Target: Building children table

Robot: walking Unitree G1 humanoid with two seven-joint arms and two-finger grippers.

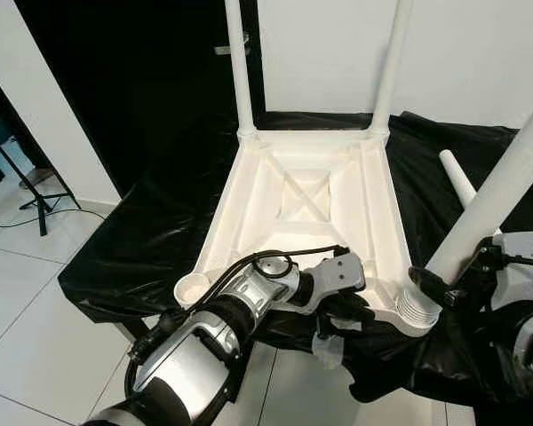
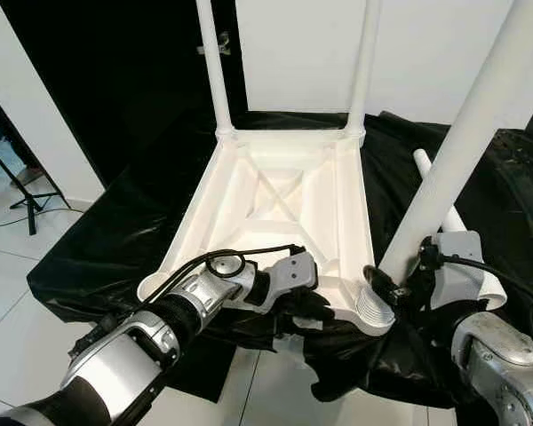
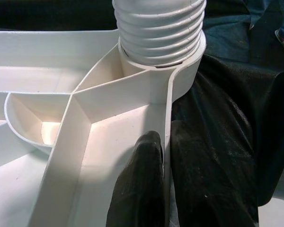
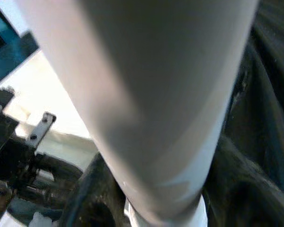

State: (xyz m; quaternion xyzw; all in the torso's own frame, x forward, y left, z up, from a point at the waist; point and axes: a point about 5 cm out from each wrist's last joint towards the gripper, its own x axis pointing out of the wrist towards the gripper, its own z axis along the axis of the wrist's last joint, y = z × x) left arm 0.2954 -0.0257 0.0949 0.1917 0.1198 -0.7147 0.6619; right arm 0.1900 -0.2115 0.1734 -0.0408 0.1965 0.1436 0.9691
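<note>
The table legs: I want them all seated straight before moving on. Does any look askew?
Yes. The near-right leg that the right gripper holds leans right, with its threads still exposed above the socket. The two far legs stand upright.

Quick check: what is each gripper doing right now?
Left gripper: closed on the near rim of the upturned table top.
Right gripper: closed around the white leg standing in the near right corner socket.

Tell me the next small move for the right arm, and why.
Probably keep twisting the leg down: the right end effector grips it in the near-right socket, yet thread ridges show above the rim, while the left end effector braces the tabletop.
</note>
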